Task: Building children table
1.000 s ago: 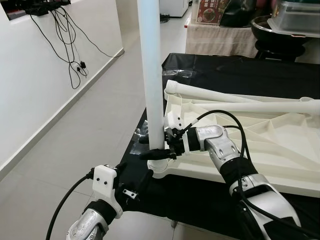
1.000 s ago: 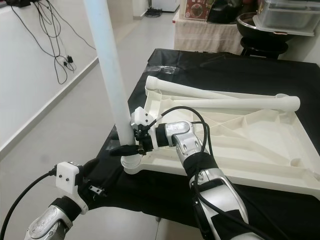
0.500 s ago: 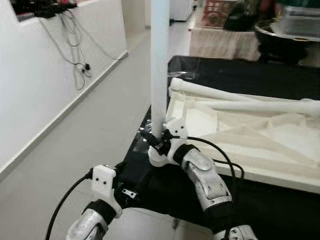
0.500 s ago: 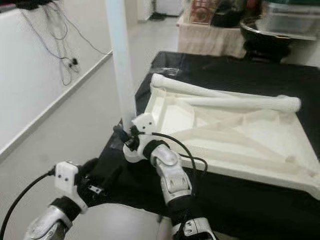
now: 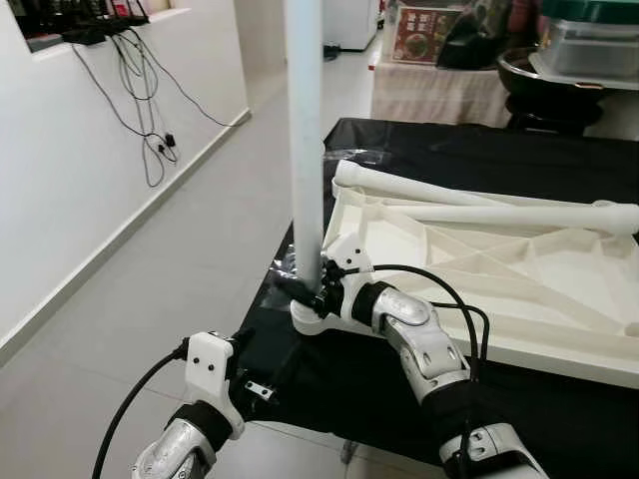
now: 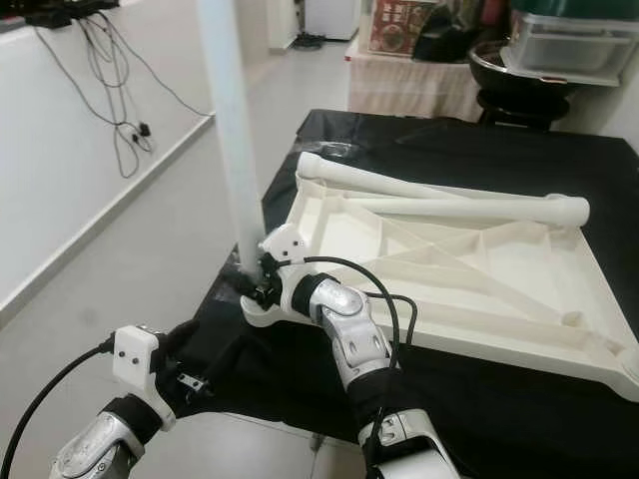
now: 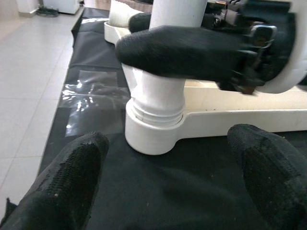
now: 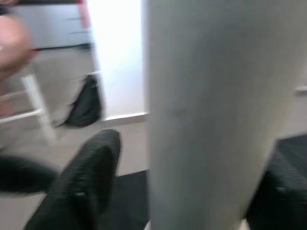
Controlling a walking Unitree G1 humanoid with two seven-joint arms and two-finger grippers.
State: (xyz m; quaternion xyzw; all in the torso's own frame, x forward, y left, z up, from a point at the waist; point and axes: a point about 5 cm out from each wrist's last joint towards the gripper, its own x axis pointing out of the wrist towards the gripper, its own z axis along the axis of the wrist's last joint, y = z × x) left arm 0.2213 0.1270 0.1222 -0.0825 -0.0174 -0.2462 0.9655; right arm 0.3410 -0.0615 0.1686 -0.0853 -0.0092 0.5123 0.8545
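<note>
Nearest us, our left gripper (image 7: pixel 163 167) hangs just off the near edge of the black cloth (image 5: pixel 519 150), fingers spread wide with nothing between them, aimed at the corner socket (image 7: pixel 153 132). Just beyond, our right gripper (image 5: pixel 305 292) is open around the foot of the upright white leg (image 5: pixel 304 140) standing in that socket. The upturned white tabletop (image 5: pixel 519 274) stretches behind, two loose legs (image 5: pixel 479 205) lying across its far side.

White leg (image 7: pixel 160 91) upright in corner socket (image 7: pixel 153 132) — right gripper (image 7: pixel 182 50) open round it; left gripper (image 7: pixel 168 187) spread before socket.
</note>
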